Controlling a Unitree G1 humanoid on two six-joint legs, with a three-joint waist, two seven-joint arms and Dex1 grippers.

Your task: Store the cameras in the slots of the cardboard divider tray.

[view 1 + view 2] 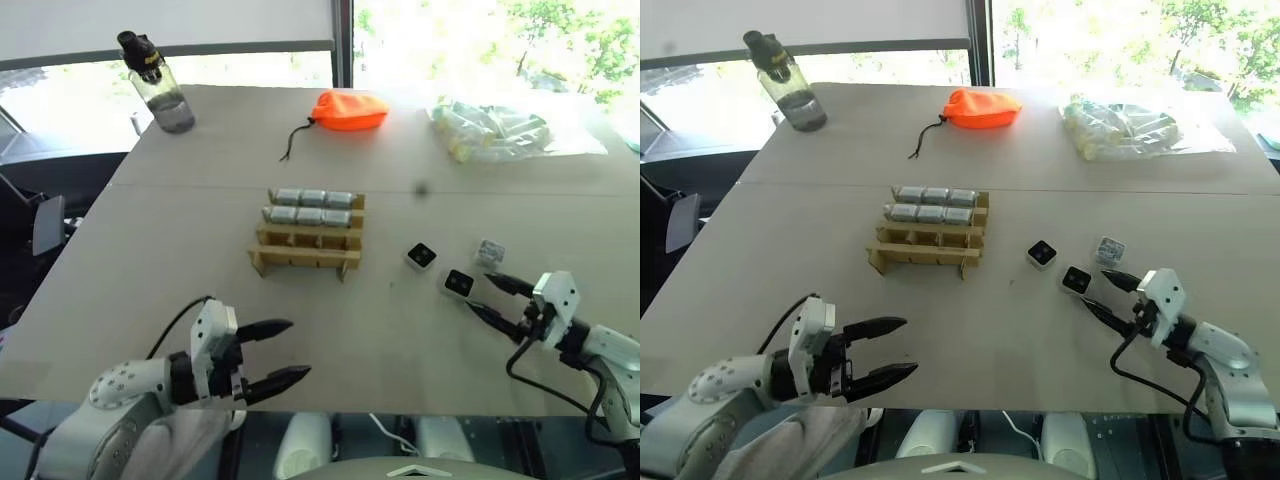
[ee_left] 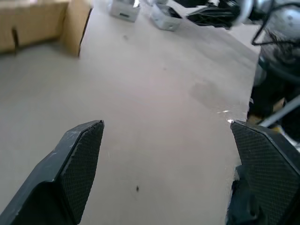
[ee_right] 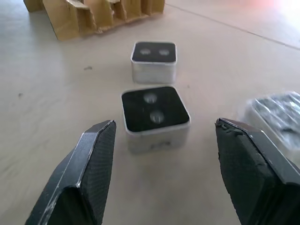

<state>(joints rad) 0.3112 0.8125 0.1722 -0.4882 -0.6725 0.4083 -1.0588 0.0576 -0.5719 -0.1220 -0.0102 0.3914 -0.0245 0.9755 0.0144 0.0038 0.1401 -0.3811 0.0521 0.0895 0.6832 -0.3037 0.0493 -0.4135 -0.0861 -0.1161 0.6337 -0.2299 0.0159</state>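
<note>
**Op:** Nearest me, the left gripper (image 1: pixel 285 352) hangs over the table's (image 1: pixel 150 270) front edge, fingers spread wide, nothing between them, touching nothing.

**Desk:** Go big to small. Table first?

**Op:** Pale grey table, broad. On it, mid-field, the cardboard divider tray (image 1: pixel 306 247): low, tan-brown, slatted rows making small slots. I count two rows filled at the far side, three silver-grey blocks each, so six stored cameras (image 1: pixel 311 207). Nearer rows stand open.

**Desk:** Other containers?

**Op:** At the far edge, an orange drawstring pouch (image 1: pixel 350 110), closed, cord trailing toward the tray. Far right, a clear plastic bag of pale tubes (image 1: pixel 490 130). Far left, a bottle (image 1: pixel 160 85) with a dark cap, upright.

**Desk:** Loose cameras?

**Op:** Three, right of the tray and well apart from it. First camera (image 3: pixel 153 61): white body, black square face up, two lens dots. Second camera (image 3: pixel 154 117): same look, just beside the first, on my side. Third piece (image 1: pixel 490 252): silvery; I cannot tell its face.

**Desk:** Right end effector?

**Op:** Right gripper (image 1: pixel 493 299) points at the second camera, jaws part-open. In the wrist view, the camera sits just beyond the fingertips (image 3: pixel 91 164), lined up with the gap. Holding nothing; I see no contact.
</note>
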